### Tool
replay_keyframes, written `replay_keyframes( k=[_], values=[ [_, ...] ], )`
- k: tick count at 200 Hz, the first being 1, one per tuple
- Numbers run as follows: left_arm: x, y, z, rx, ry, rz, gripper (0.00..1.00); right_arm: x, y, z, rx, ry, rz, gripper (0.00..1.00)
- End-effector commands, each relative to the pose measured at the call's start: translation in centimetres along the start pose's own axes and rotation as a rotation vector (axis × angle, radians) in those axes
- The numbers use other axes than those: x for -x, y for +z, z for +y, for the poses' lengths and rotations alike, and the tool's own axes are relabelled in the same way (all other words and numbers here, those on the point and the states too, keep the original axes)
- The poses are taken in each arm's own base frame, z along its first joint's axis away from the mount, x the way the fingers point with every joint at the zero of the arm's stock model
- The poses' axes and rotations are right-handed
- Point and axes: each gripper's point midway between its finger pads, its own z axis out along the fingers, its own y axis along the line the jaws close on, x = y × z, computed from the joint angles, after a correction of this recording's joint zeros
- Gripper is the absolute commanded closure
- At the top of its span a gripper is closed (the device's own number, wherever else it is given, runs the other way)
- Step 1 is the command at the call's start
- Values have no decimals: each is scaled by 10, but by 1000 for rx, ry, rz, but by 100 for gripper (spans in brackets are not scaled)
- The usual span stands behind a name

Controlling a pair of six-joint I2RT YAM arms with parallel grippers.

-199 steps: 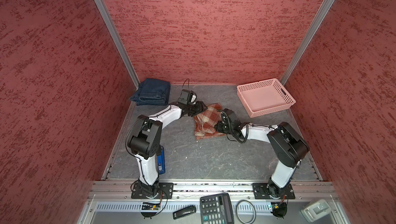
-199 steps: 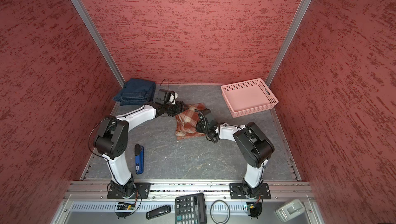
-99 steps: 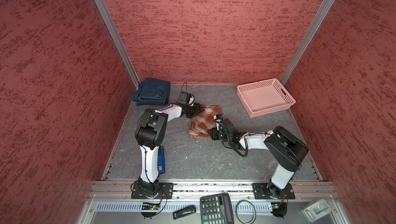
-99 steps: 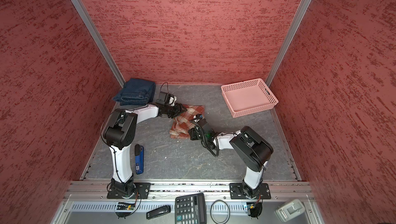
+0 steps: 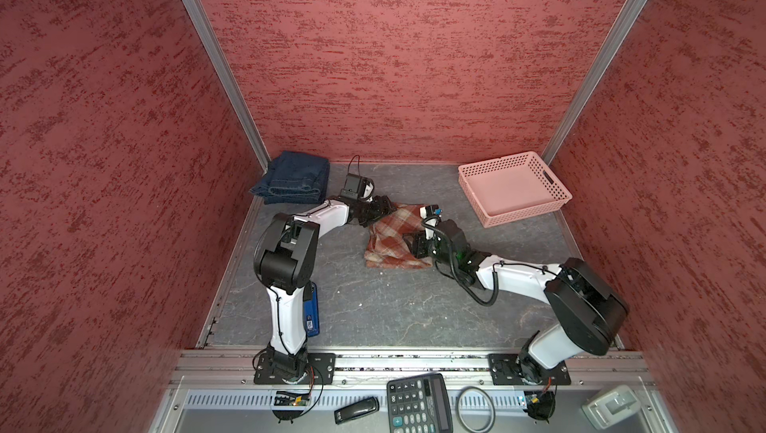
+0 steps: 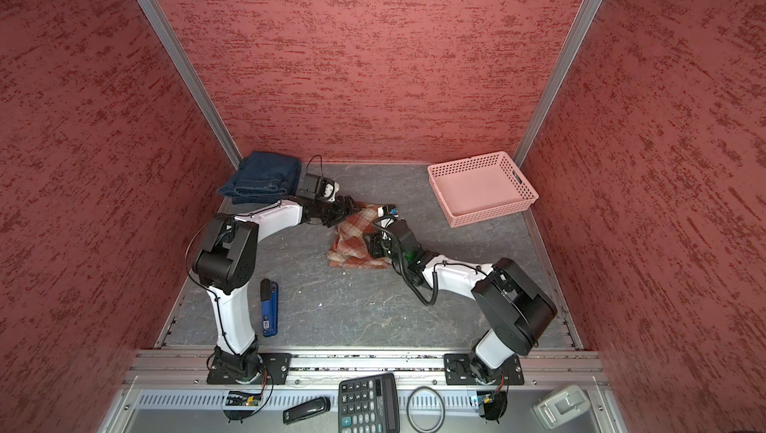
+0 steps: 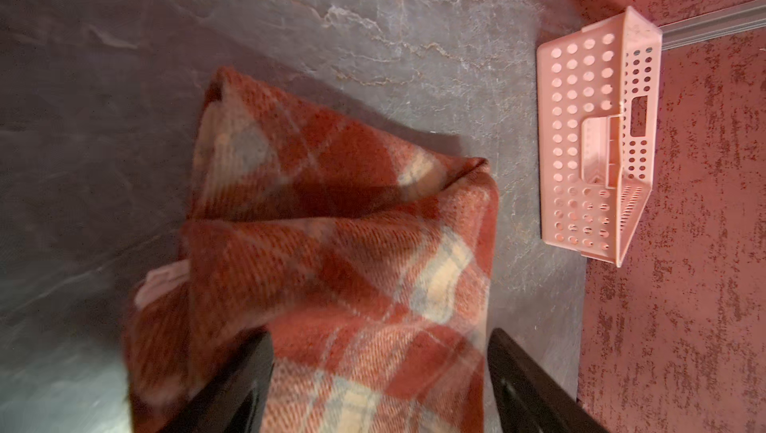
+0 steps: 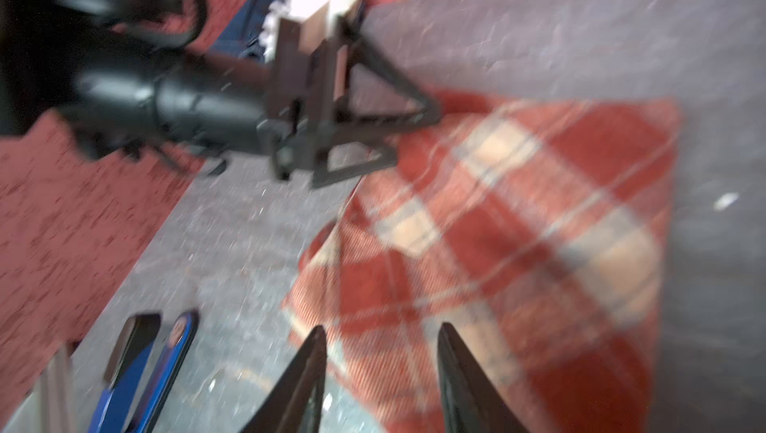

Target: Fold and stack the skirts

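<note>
The rust-red and cream plaid skirt [image 5: 393, 240] [image 6: 354, 240] lies folded on the grey floor mid-table. My left gripper [image 5: 383, 208] [image 6: 350, 208] [image 7: 380, 333] is at its far left corner, jaws wide apart, with the plaid cloth [image 7: 352, 244] lying loose between them. My right gripper [image 5: 414, 244] [image 6: 372, 246] [image 8: 381, 327] hovers over the skirt's right near edge [image 8: 518, 223], open, nothing pinched. The dark blue denim skirts [image 5: 296, 178] [image 6: 263, 178] sit folded and stacked in the back left corner.
A pink perforated basket [image 5: 526, 217] [image 6: 491, 215] [image 7: 592, 120] stands at the back right, with nothing in it. A blue and black tool [image 5: 311, 310] [image 6: 269, 306] lies by the left arm's base. A calculator [image 5: 418, 408] and small items sit on the front shelf.
Both grippers have opened wider and let go of the plaid skirt. The skirt shifted slightly left and is still rumpled.
</note>
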Motion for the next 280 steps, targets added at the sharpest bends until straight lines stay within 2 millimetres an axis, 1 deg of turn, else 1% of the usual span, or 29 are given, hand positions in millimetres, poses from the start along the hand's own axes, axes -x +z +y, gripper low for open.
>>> replay_keyframes(
  k=[1, 12, 23, 41, 69, 93, 104, 116, 146, 195, 222, 230, 247, 280],
  values=[
    [29, -45, -17, 36, 89, -106, 16, 16, 0, -24, -126, 78, 17, 45],
    [30, -54, -11, 77, 103, -112, 15, 18, -2, -36, -164, 119, 36, 41],
    [28, -59, -1, 124, 111, -107, 15, 19, -3, -46, -180, 169, 54, 36],
    [21, -58, 18, 186, 118, -82, 15, 18, -4, -60, -185, 235, 86, 31],
    [8, -48, 39, 184, 115, -42, 15, 9, 1, -73, -192, 264, 149, 28],
    [2, -34, 45, 156, 139, -6, 15, -3, 8, -83, -190, 279, 224, 23],
    [0, -29, 48, 156, 145, 4, 15, -9, 12, -88, -186, 293, 257, 22],
    [-1, -24, 52, 156, 145, 12, 15, -15, 16, -89, -173, 303, 278, 23],
    [-8, -11, 65, 176, 129, 53, 16, -20, 23, -95, -175, 310, 289, 25],
    [-17, 5, 72, 197, 125, 94, 16, -34, 39, -111, -199, 307, 319, 30],
    [-22, 14, 75, 202, 108, 116, 22, -40, 48, -115, -186, 303, 324, 39],
    [-25, 17, 76, 201, 96, 130, 26, -41, 52, -114, -168, 302, 327, 41],
    [-29, 22, 73, 186, 88, 150, 29, -41, 59, -110, -131, 304, 328, 46],
    [-36, 31, 68, 153, 68, 177, 29, -40, 72, -105, -93, 309, 342, 50]
  ],
)
